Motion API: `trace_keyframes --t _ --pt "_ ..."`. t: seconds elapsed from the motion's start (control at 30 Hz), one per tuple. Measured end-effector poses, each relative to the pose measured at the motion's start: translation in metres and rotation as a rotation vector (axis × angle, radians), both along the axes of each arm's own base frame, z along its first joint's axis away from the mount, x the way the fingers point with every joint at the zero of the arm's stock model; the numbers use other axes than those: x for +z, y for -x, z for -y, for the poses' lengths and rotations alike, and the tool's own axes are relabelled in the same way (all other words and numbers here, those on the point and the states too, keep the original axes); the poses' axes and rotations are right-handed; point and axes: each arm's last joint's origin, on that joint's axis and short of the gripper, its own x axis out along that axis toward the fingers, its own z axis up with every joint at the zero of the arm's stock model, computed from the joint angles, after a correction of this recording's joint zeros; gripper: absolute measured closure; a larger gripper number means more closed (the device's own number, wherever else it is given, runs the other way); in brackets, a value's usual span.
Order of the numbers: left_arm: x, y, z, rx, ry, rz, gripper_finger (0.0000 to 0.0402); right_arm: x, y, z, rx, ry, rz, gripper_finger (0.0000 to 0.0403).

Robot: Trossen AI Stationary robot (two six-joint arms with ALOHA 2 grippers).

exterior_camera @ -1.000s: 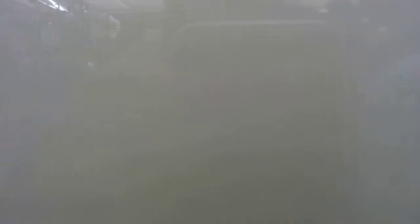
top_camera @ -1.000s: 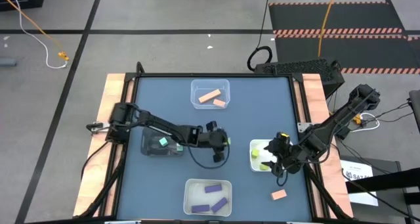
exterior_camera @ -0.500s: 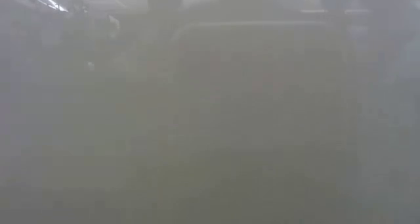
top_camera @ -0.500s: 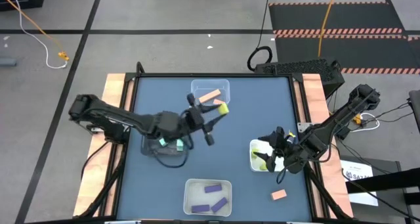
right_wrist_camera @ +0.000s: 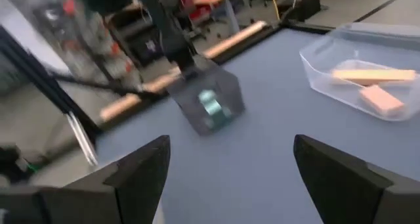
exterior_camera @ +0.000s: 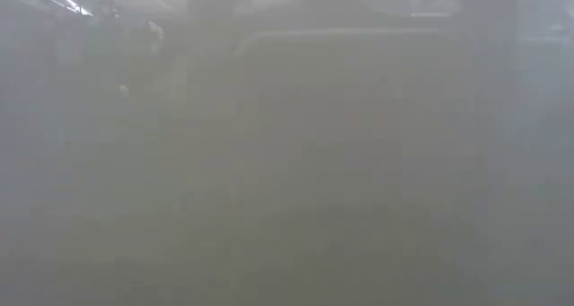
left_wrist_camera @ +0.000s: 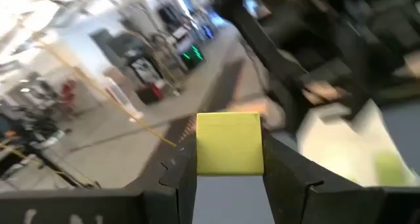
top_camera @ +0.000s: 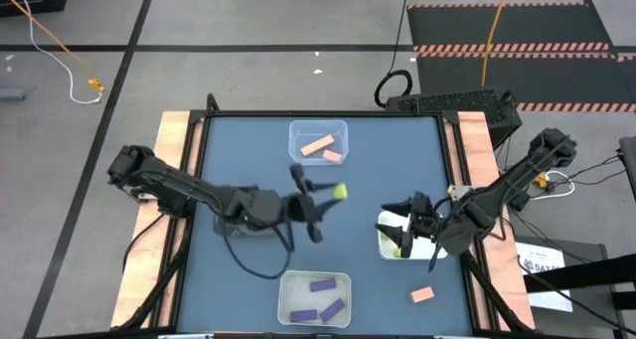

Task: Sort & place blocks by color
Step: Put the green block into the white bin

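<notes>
Blocks are spread across the blue table (top_camera: 238,145), and the action sits near the middle. On the left, the black tray (top_camera: 241,225) is mostly covered by the left arm; the right wrist view shows it clearly (right_wrist_camera: 209,102) with a teal block (right_wrist_camera: 211,107) inside. Reaching over it toward the centre, the left gripper (top_camera: 333,193) is up off the table, fingers (left_wrist_camera: 184,178) pinched on a yellow-green block (top_camera: 340,191). From the left wrist camera that block (left_wrist_camera: 230,144) fills the gap between the two dark fingers, squarely clamped, one finger pressed on each side, top edge standing above the fingertips.

Just beyond it, at the far edge of the table, the clear tray (top_camera: 319,143) holds two orange blocks, a long bar (top_camera: 317,145) and a shorter piece (top_camera: 332,156), lying side by side without touching the gripper. At the near edge, a second clear tray (top_camera: 314,297) carries three purple blocks (top_camera: 325,286).

Moving right, the white tray (top_camera: 390,244) has a yellow-green piece (top_camera: 397,246) in it. Right gripper (top_camera: 400,212) hangs over that tray's far side, fingers (right_wrist_camera: 141,168) spread wide with nothing between them; its wrist view looks straight through the open gap at bare table. Near the table's right front corner, one orange block (top_camera: 422,295) lies alone on the surface, well apart from both grippers. Low view gives only grey haze.
</notes>
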Motion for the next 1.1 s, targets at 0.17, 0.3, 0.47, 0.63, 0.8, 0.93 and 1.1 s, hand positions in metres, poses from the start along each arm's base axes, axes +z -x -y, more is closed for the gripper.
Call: trace_keyframes --t 0.17,0.3,0.47,0.63,0.8,0.93,1.1 --pt "-0.040 -0.019 0.018 -0.037 -0.042 -0.103 0.0269 0.009 -0.014 0.007 0.029 -0.131 0.085 0.0090" --pt "-0.064 -0.034 0.028 -0.052 -0.067 -0.104 0.0269 0.002 -0.032 0.016 0.057 -0.205 0.075 0.0090" --pt "-0.083 -0.043 0.031 -0.049 -0.066 -0.118 0.0269 0.001 -0.050 0.024 0.098 -0.231 0.121 0.0090" --pt "-0.084 -0.044 0.030 -0.047 -0.065 -0.116 0.0269 -0.005 -0.061 0.031 0.133 -0.238 0.112 0.0097" --pt "-0.084 -0.046 0.025 -0.032 -0.065 -0.119 0.0269 -0.012 -0.068 0.037 0.131 -0.251 0.084 0.0162" --pt "-0.086 -0.046 0.023 -0.025 -0.050 -0.129 0.0269 -0.013 -0.070 0.040 0.141 -0.237 0.077 0.0267" --pt "-0.085 -0.046 0.023 0.000 -0.035 -0.112 0.0238 -0.009 -0.068 0.041 0.170 -0.176 0.084 0.0357"
